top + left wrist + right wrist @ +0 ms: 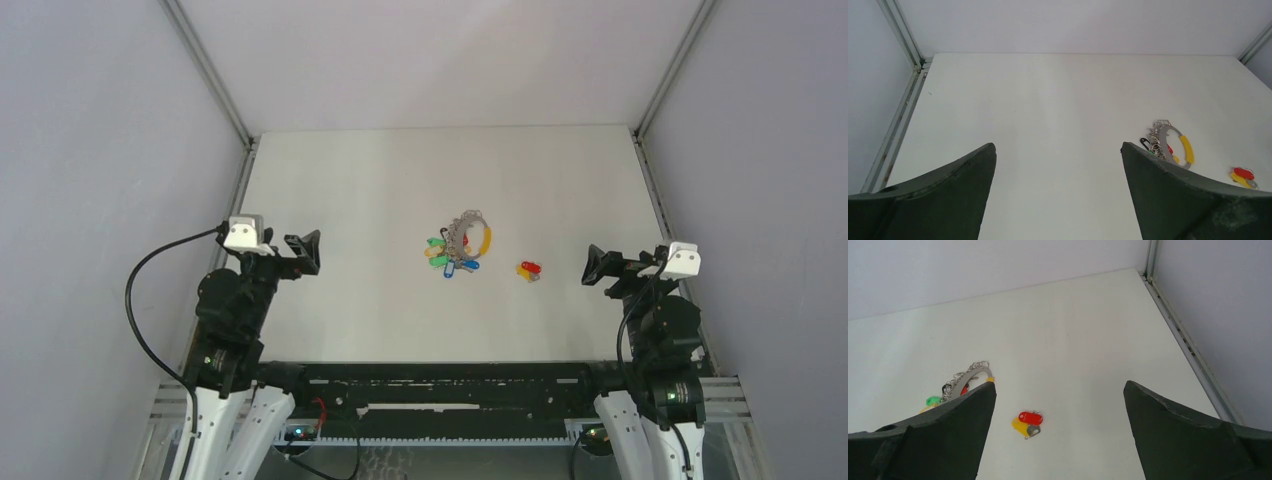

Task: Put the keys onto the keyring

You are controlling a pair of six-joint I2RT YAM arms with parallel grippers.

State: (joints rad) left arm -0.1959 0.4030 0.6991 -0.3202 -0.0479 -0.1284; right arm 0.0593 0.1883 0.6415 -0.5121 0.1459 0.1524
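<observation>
1. Right now your left gripper (311, 253) hangs over the left side of the white table (380, 170). Its jaws are spread wide and it grasps nothing. In its own wrist view, only bare surface shows between its two dark fingers (948, 195).
2. Your right gripper (590, 266) sits opposite on the right side, likewise released.
3. The keyring (486, 240) lies flat near the middle of the table, between the two arms and somewhat nearer your right gripper. Its loop is grey metal, with a yellow stretch on the side facing the right arm.
4. A bunch of keys (450, 258) with green, blue and yellow heads is clustered against the ring's near-left edge. In the wrist views, a red head also shows inside the loop.
5. The two loose keys (529, 269) lie together just to the right of the keyring. They do not touch it, and they sit between it and your right gripper.
6. In the right wrist view, the red head (1030, 417) rests against the yellow head (1019, 425), with a small silver piece at their near end. The pair lies in the gap between that gripper's fingers, closer to the finger on the left of the picture. That finger hides part of the ring.
7. In the left wrist view, the ring and the loose pair sit far right, along the right-hand finger's edge.
</observation>
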